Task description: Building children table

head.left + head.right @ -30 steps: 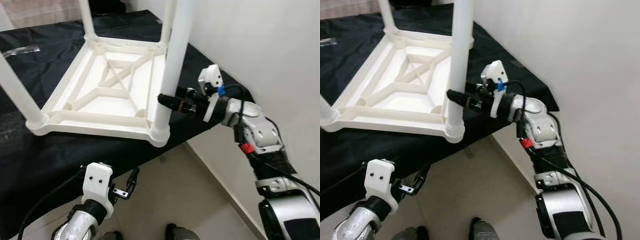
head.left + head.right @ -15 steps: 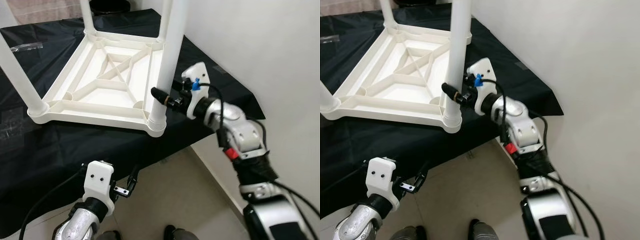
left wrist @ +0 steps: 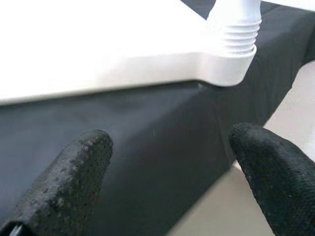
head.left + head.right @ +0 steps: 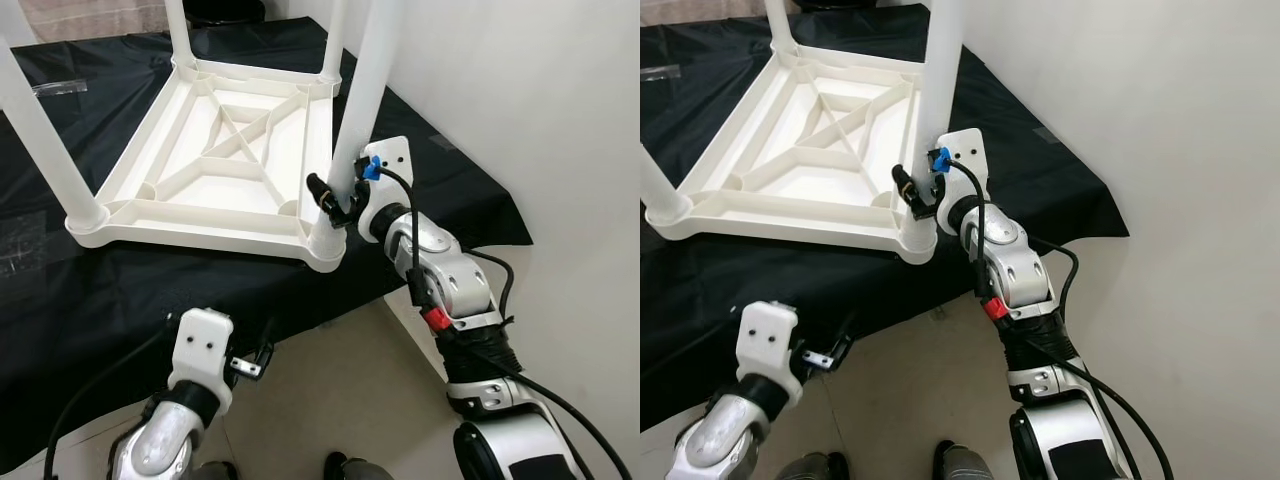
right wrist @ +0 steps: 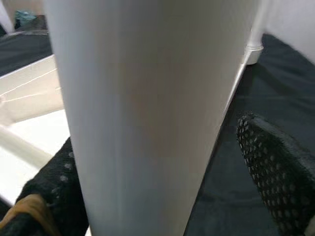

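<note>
Nearest, the left tool (image 4: 252, 362) hangs idle with fingers apart below the black-draped worktop (image 4: 120, 290). Farther on, the right tool (image 4: 330, 200) straddles the near leg (image 4: 355, 120) of the upturned children's table (image 4: 210, 170), fingers spread; it should close squarely, low near the socket.

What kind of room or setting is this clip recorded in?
Probably a plain indoor room used for assembly: a bare white wall, tiled floor, and a black cloth under the upturned white table.
</note>
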Robot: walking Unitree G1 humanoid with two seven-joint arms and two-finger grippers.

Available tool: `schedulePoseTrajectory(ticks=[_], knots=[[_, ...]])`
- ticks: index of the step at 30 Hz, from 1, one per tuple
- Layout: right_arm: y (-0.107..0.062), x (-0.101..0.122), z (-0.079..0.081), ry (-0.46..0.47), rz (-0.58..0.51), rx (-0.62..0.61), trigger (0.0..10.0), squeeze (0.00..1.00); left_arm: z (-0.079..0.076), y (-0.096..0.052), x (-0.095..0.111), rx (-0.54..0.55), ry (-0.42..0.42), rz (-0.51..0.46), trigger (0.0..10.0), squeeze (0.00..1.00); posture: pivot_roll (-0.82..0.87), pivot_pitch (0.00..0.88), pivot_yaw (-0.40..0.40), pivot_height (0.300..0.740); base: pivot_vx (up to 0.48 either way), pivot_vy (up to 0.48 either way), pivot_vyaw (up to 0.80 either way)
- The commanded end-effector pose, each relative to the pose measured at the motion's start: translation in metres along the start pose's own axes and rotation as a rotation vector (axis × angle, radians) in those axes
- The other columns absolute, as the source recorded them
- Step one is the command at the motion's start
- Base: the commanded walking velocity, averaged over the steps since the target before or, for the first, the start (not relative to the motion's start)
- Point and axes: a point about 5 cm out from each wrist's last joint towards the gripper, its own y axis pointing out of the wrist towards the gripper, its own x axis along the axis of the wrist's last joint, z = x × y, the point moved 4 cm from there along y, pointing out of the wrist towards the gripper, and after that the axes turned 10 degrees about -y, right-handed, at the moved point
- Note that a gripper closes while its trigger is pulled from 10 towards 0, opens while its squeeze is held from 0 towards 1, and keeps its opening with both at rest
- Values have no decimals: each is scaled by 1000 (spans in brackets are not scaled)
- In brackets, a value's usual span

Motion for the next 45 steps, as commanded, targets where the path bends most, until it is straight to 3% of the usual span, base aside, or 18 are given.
schedulePoseTrajectory(ticks=[1,5,6,7,8,9,10,11,12,13,16,24,31,32,34,35,40,45], knots=[[-3,6,-15,-7,-1,-75,10000,0,13,12,13,4,99,-22,10000,0,-59,111,-121,740,0,0,0],[-3,7,-15,-1,3,-83,10000,0,20,21,19,-17,151,-31,10000,0,-60,110,-120,740,0,0,0],[-4,8,-14,5,5,-90,10000,0,30,32,23,-31,233,-29,10000,0,-66,111,-115,740,0,0,0],[-4,8,-14,5,5,-90,10000,0,30,32,23,-31,233,-29,10000,0,-66,111,-115,740,0,0,0],[-5,9,-13,10,4,-92,10000,0,41,44,24,-56,341,-7,10000,0,-84,112,-105,740,0,0,0],[-5,9,-13,10,4,-92,10000,0,41,44,24,-56,341,-7,10000,0,-84,112,-105,740,0,0,0],[-6,10,-11,14,2,-93,10000,0,50,53,24,-87,454,19,10000,0,-87,115,-104,740,0,0,0],[-6,10,-11,14,2,-93,10000,0,50,53,24,-87,454,19,10000,0,-87,115,-104,740,0,0,0],[-7,12,-10,20,-3,-87,10000,0,55,62,21,-139,572,55,10000,0,-88,121,-101,740,0,0,0],[-7,12,-10,20,-3,-87,10000,0,55,62,21,-139,572,55,10000,0,-88,121,-101,740,0,0,0],[-9,16,-4,34,-23,-48,10000,0,57,87,9,-346,802,177,10000,0,-103,138,-90,740,0,0,0],[-14,19,6,47,-30,-10,10000,0,51,119,16,-510,946,240,10000,0,-126,175,-82,740,0,0,0],[-19,15,3,44,-4,-20,10000,0,64,137,18,-581,1030,368,10000,0,-132,195,-81,740,0,0,0],[-20,15,3,43,-1,-23,10000,0,69,136,13,-600,1028,428,2745,0,-133,202,-79,740,0,0,0],[-20,15,2,43,1,-24,10000,0,73,135,10,-616,1027,469,2745,0,-133,202,-79,740,0,0,0],[-20,15,1,42,3,-27,10000,0,77,131,4,-636,1000,537,0,0,-134,202,-80,740,0,0,0],[-21,15,-1,38,5,-38,10000,0,84,121,-8,-685,898,664,0,0,-135,202,-81,740,0,0,0],[-21,17,-3,32,6,-47,10000,0,85,119,-12,-728,865,698,0,0,-140,200,-80,740,0,0,0]])
